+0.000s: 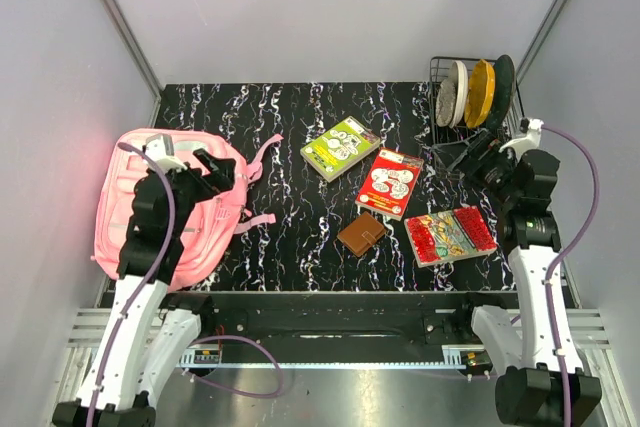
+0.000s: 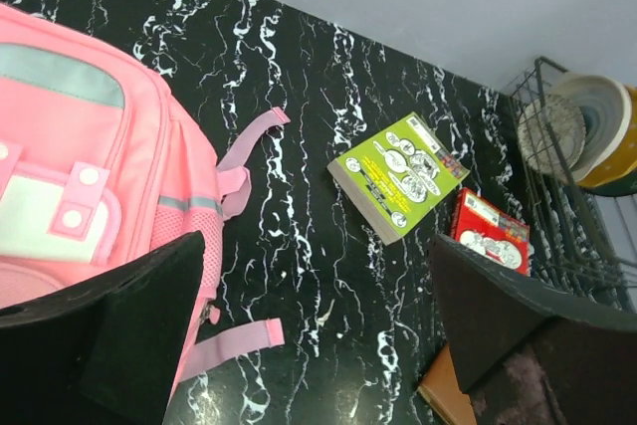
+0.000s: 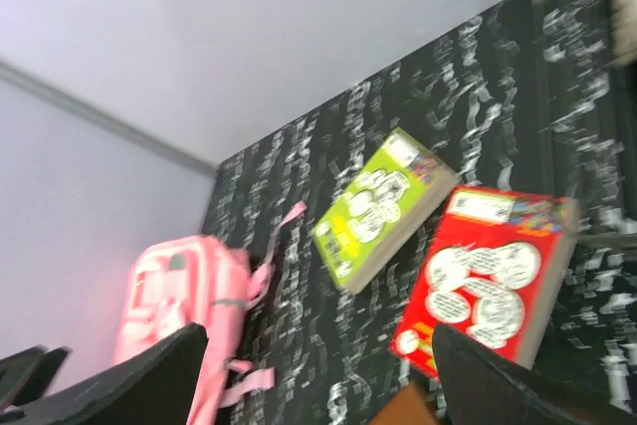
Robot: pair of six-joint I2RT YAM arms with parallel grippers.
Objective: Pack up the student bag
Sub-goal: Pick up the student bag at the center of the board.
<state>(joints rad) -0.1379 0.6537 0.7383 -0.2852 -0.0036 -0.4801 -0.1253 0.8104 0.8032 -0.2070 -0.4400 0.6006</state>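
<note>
The pink student bag (image 1: 112,217) lies flat, front up, at the left edge of the table (image 1: 290,247). Its long axis runs roughly near to far, and its straps trail to the right. The left gripper (image 1: 222,173) hangs over the bag's far right corner, jaws spread and empty. The right gripper (image 1: 468,157), also wide and empty, sits far right beside the dish rack (image 1: 436,77).
</note>
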